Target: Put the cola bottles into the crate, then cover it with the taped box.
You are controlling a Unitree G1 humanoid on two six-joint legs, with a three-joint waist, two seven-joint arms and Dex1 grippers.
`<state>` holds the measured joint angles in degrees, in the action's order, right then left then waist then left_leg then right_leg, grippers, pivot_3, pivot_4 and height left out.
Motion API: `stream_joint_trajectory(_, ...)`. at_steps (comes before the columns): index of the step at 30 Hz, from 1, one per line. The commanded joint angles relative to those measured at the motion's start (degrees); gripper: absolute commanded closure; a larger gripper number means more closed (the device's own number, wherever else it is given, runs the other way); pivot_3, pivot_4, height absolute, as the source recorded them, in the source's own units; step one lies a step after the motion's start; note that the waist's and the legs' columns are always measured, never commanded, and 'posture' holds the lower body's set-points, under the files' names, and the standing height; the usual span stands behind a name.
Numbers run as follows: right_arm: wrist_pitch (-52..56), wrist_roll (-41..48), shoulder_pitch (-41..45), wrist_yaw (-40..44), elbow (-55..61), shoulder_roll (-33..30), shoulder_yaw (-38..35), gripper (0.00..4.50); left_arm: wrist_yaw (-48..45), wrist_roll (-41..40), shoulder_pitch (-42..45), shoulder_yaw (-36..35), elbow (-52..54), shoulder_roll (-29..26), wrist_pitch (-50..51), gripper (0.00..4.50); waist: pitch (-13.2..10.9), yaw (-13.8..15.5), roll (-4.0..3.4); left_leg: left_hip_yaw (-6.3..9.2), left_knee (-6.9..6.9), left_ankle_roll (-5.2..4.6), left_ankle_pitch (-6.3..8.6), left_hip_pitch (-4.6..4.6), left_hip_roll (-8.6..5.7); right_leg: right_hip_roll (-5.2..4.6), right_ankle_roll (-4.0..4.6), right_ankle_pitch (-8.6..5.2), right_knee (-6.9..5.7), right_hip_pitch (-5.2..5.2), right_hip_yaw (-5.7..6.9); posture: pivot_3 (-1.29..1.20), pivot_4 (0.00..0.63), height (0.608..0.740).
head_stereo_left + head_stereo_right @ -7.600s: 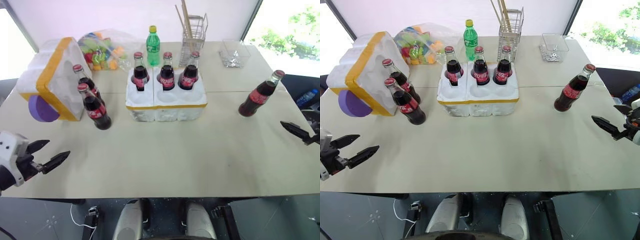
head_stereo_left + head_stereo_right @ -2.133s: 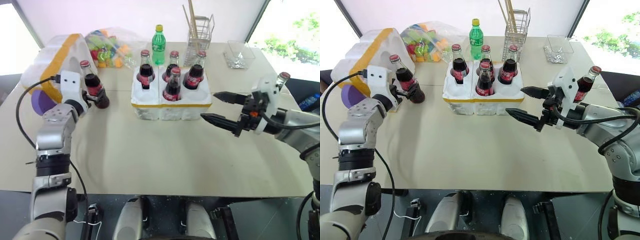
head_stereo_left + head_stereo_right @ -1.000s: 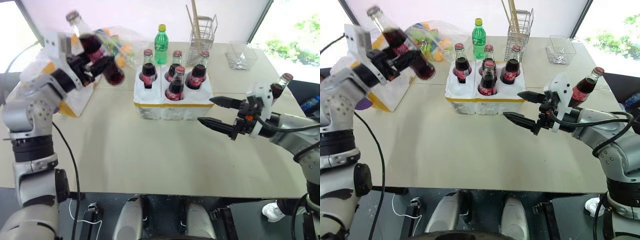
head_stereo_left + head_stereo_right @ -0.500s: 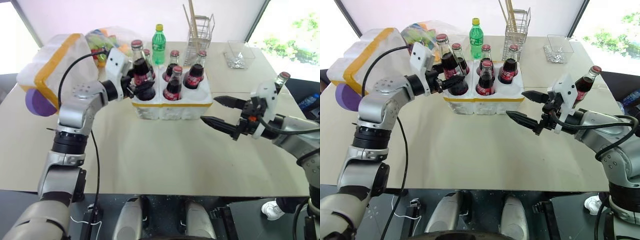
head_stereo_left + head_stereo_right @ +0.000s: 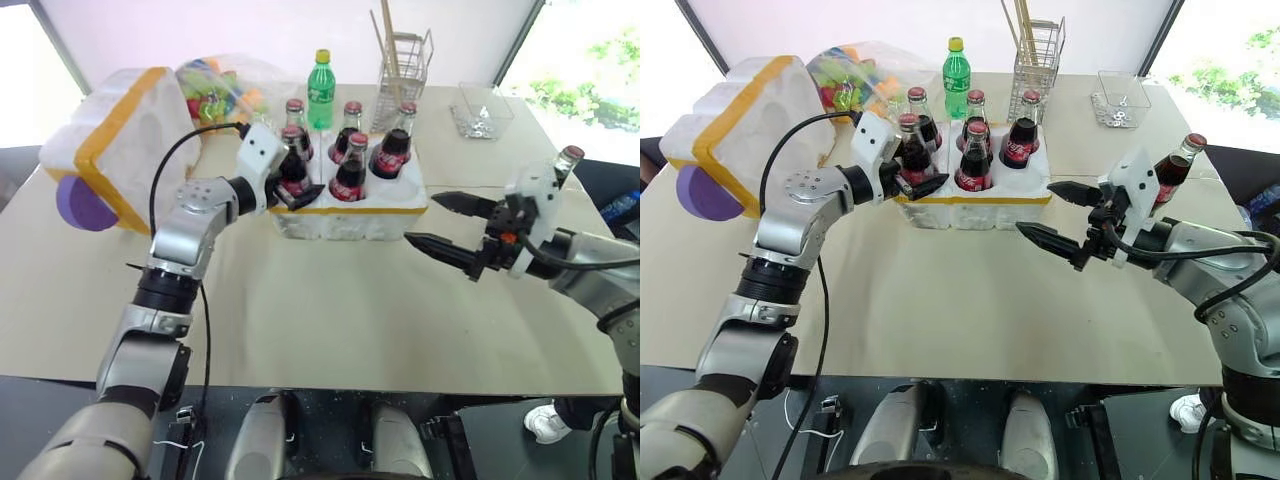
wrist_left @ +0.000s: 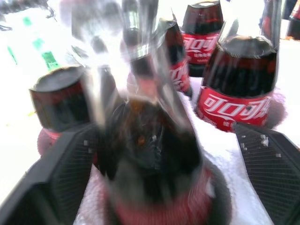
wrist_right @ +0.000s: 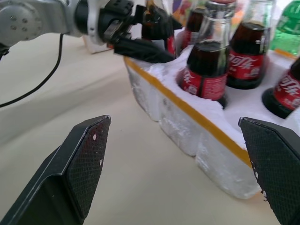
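The crate (image 5: 372,211), a low white foam block with a yellow band, sits mid-table and holds several cola bottles. One of them (image 5: 291,162) stands in the front left well. My left gripper (image 5: 300,181) is open around it, fingers (image 6: 56,183) spread wide on both sides. My right gripper (image 5: 423,218) hovers open just right of the crate, nothing between its fingers (image 7: 79,159). Another cola bottle (image 5: 560,168) stands on the table behind my right hand. At the far left the taped box (image 5: 125,140) lies tilted, showing a purple disc.
Behind the crate stand a green plastic bottle (image 5: 320,78), a bag of colourful toys (image 5: 215,85) and a wire basket with sticks (image 5: 402,62). A clear plastic tray (image 5: 485,108) sits at the back right. Bare tabletop (image 5: 330,310) lies in front of the crate.
My left arm swung the bottle down from high on the left into the crate's front left well, and its fingers have spread apart. The right arm has reached in from the far right towards the crate.
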<state>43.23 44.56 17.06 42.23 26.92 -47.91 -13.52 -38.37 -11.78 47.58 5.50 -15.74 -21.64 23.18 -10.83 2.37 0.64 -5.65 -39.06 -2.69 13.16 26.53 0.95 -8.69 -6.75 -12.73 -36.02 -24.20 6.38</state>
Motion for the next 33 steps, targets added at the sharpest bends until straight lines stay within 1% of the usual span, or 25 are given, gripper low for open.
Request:
stream_joint_trajectory(1,-1.4,-0.77,0.84,0.96,1.58,-1.18,-0.68,0.0,0.23,-0.54,-0.93,-1.98,-0.27,-0.25,1.17,0.02,0.01,-0.04,0.0,0.01,-0.01,-0.01,0.01,-0.01,0.0,0.0,0.0,0.0,0.0,0.01,0.0,0.0,0.15,0.736)
stream_joint_trajectory(5,-1.04,-1.0,0.66,0.39,1.48,-1.42,-2.25,0.0,-3.53,-5.61,-2.67,-5.83,6.53,-3.4,5.03,0.02,0.01,-0.38,-0.01,0.03,-0.01,-0.02,0.02,-0.01,0.04,0.01,0.0,0.0,-0.02,-0.03,0.0,0.0,0.15,0.736)
stream_joint_trajectory(9,-0.45,-0.06,-2.36,-0.46,1.91,-1.75,-7.17,0.0,-9.95,-16.29,-4.47,-13.42,16.16,-10.24,12.96,0.02,-0.01,-0.59,-0.01,-0.01,0.04,0.11,-0.06,0.05,0.1,0.04,0.01,0.0,-0.04,-0.15,0.0,0.0,0.15,0.736)
stream_joint_trajectory(12,0.93,2.97,-5.31,-0.59,2.47,-1.46,-12.26,0.0,-14.2,-25.47,-4.69,-18.49,21.25,-15.53,20.46,0.02,-0.01,-0.1,-0.01,-0.02,0.02,0.21,-0.12,0.06,0.09,0.02,0.01,-0.01,-0.01,-0.12,0.0,0.0,0.15,0.736)
stream_joint_trajectory(15,1.07,3.09,-11.09,0.2,3.79,-1.5,-16.18,0.0,-24.18,-33.52,-9.09,-19.36,28.63,-22.81,25.36,0.02,0.0,0.02,-0.03,0.01,0.0,0.01,0.02,0.02,0.06,0.0,0.01,-0.01,0.04,-0.01,0.0,0.0,0.15,0.736)
stream_joint_trajectory(17,0.02,1.42,-14.36,-0.66,4.35,-0.94,-17.85,0.0,-26.86,-34.78,-11.5,-17.81,31.81,-25.25,25.58,0.02,0.03,0.01,-0.07,0.01,0.01,0.02,0.02,-0.02,0.05,-0.01,0.01,-0.02,0.06,0.06,0.0,0.0,0.15,0.736)
stream_joint_trajectory(21,-2.51,-2.87,-19.17,-4.68,2.52,1.52,-20.85,0.0,-24.57,-32.03,-14.55,-13.19,34.26,-23.73,23.11,0.02,0.03,0.0,-0.08,0.06,0.01,0.03,0.03,-0.05,0.04,0.02,0.04,-0.03,0.08,0.1,0.0,0.0,0.15,0.736)
stream_joint_trajectory(25,-4.59,-6.64,-19.21,-10.08,-1.5,4.51,-21.54,0.0,-23.02,-29.94,-16.4,-9.94,35.22,-21.58,20.72,0.02,0.04,-0.19,-0.09,0.02,0.01,0.02,0.03,-0.05,0.04,0.04,0.04,-0.04,0.1,0.03,-0.02,0.0,0.15,0.736)
stream_joint_trajectory(28,-8.06,-11.0,-16.34,-13.52,-7.71,6.26,-19.71,0.0,-21.34,-29.23,-17.17,-8.14,36.32,-19.38,19.61,0.02,0.04,-0.18,-0.1,-0.03,0.02,0.03,0.02,-0.04,0.03,0.04,0.03,-0.03,0.06,-0.01,-0.03,0.0,0.15,0.736)
stream_joint_trajectory(33,-11.56,-15.38,-7.81,-17.44,-19.11,7.8,-17.13,0.0,-19.02,-28.61,-17.5,-7.2,37.14,-17.61,18.92,0.02,0.03,-0.34,-0.15,-0.09,0.02,0.03,0.01,-0.05,0.01,0.06,0.03,-0.02,0.05,-0.04,-0.06,0.0,0.15,0.736)
